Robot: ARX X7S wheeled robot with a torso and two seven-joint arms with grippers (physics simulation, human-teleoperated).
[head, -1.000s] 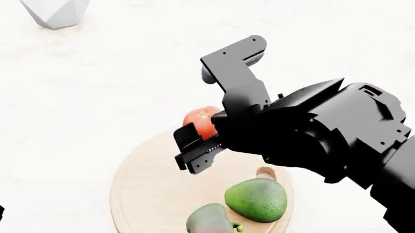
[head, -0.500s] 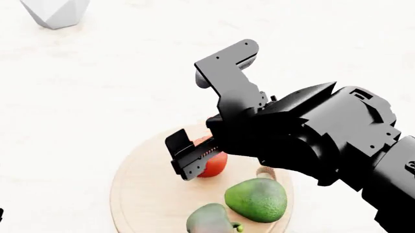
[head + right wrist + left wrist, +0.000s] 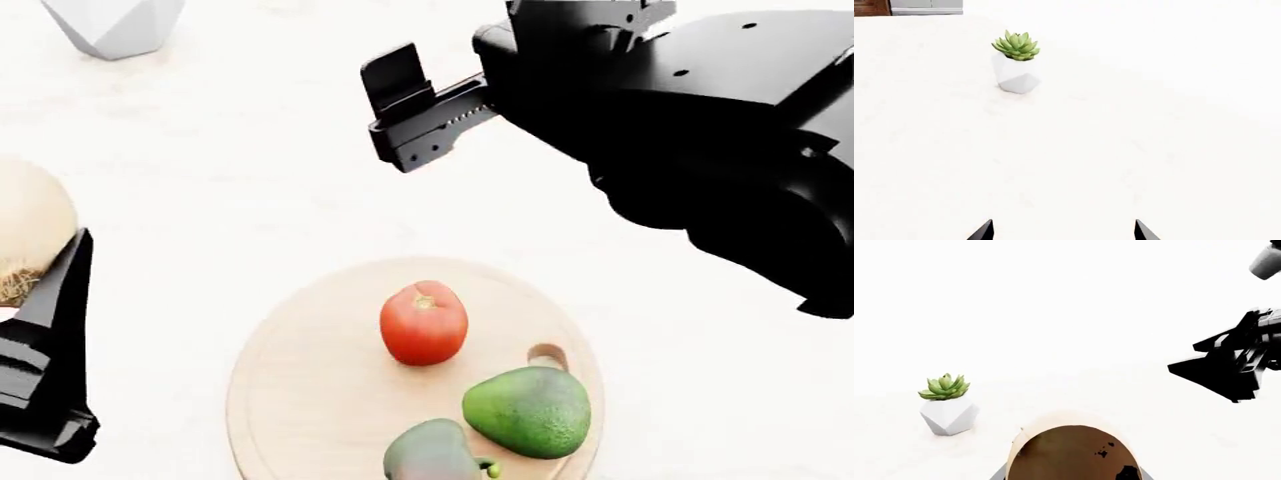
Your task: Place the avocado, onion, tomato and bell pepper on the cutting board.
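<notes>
We have the tomato [image 3: 423,322], avocado [image 3: 527,411] and bell pepper [image 3: 433,453] on the cutting board [image 3: 296,395], lower centre. Our left gripper [image 3: 34,300], at the left edge, clamps the onion [image 3: 27,238], not yet placed. Our right gripper [image 3: 1063,231], upper right, is spread and empty.

Three foods sat on the board, one was off to the left.

The tomato [image 3: 423,322] sat near the middle of the cutting board [image 3: 300,395]. The avocado [image 3: 527,411] lay to its right and nearer the robot, just beside the handle hole [image 3: 547,355]. The bell pepper [image 3: 434,452] sat left of the avocado (partly cut off by the picture's edge). The onion [image 3: 30,240] was at the far left, off the board. The plant pot [image 3: 114,24] stood far behind, on the table [image 3: 200,180].
</notes>
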